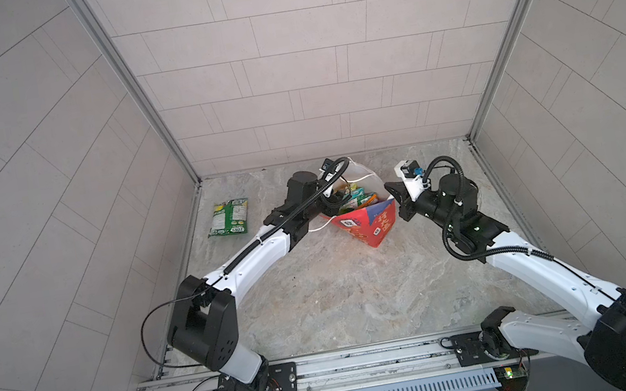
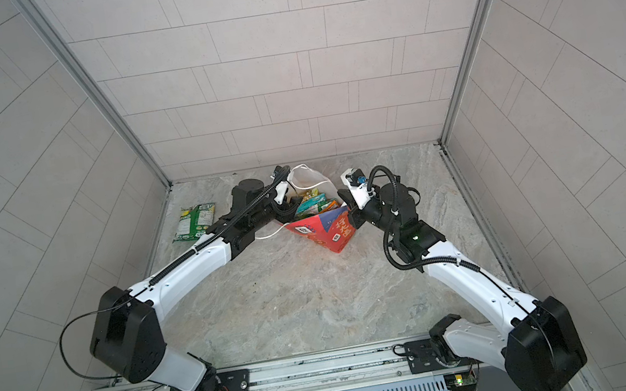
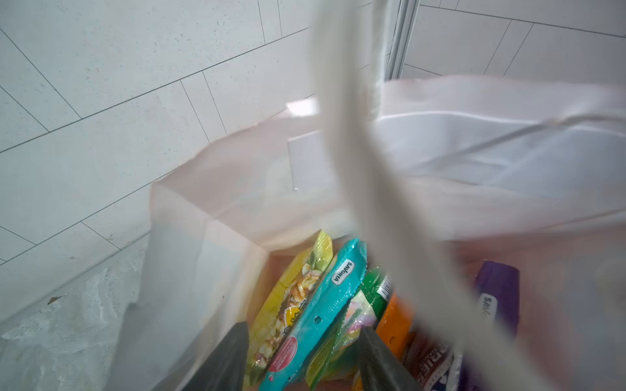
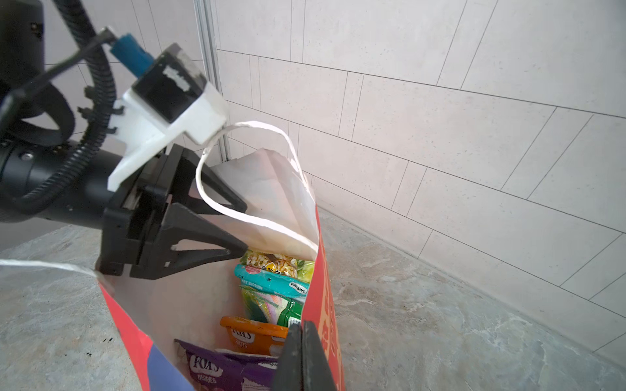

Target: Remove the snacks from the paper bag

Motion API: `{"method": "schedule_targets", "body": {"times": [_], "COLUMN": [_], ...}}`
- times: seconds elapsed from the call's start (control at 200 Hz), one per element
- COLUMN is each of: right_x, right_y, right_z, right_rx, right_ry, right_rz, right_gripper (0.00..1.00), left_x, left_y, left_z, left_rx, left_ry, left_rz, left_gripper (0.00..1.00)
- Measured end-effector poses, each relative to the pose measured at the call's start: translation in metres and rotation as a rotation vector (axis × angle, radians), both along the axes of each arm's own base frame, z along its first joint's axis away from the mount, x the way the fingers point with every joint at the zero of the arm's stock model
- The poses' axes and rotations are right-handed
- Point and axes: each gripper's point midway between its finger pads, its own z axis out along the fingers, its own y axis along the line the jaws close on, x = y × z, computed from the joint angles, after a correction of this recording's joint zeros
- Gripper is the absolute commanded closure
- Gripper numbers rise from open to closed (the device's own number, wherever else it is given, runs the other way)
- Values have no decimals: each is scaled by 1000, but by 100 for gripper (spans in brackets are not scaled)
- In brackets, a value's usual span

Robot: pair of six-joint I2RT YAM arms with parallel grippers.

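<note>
Pale tiled walls enclose a marbled stone desk. Near its back stands the red paper gift bag with gold characters, tilted, its mouth open. Five glossy snacks sit inside: a yellow packet, a teal packet, a yellow-green packet, an orange packet and a purple packet. The left hand reaches into the mouth, fingers apart, one tip beside the yellow packet. The right hand, fingers pressed together, pinches the bag's rim. A flat green packet lies on the desk, well left of the bag.

marble tabletop, grey tiled walls
</note>
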Motion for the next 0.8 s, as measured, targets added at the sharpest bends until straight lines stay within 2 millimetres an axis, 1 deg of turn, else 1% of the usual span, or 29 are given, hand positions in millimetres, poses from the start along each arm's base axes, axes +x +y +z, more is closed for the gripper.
{"method": "schedule_targets", "body": {"times": [0.14,0.225,0.275,0.31,0.395,0.455,0.535,0.615,0.801], "right_x": [2,3,3,3,3,3,3,2,0], "right_y": [1,1,1,1,1,1,1,2,5], "right_z": [0,0,0,1,0,0,0,1,1], "right_rx": [16,21,21,22,22,22,22,23,27], "right_ry": [5,3,3,2,3,3,3,3,1], "right_rz": [6,8,8,8,8,10,15,21,42], "right_gripper": [100,100,100,100,100,100,100,100,100], "left_x": [-2,-2,-1,1,6,10,16,21,37], "left_y": [-2,-4,-5,-6,-8,-10,-12,-12,-19], "left_z": [-2,-7,-11,-15,-24,-28,-28,-27,-32], "left_rx": [13,32,43,59,93,111,117,118,119], "left_ry": [-1,1,4,9,22,26,22,16,7], "left_rz": [-26,-42,-49,-54,-61,-60,-55,-44,-35], "left_gripper": [48,48,45,43,43,40,38,34,33]}}
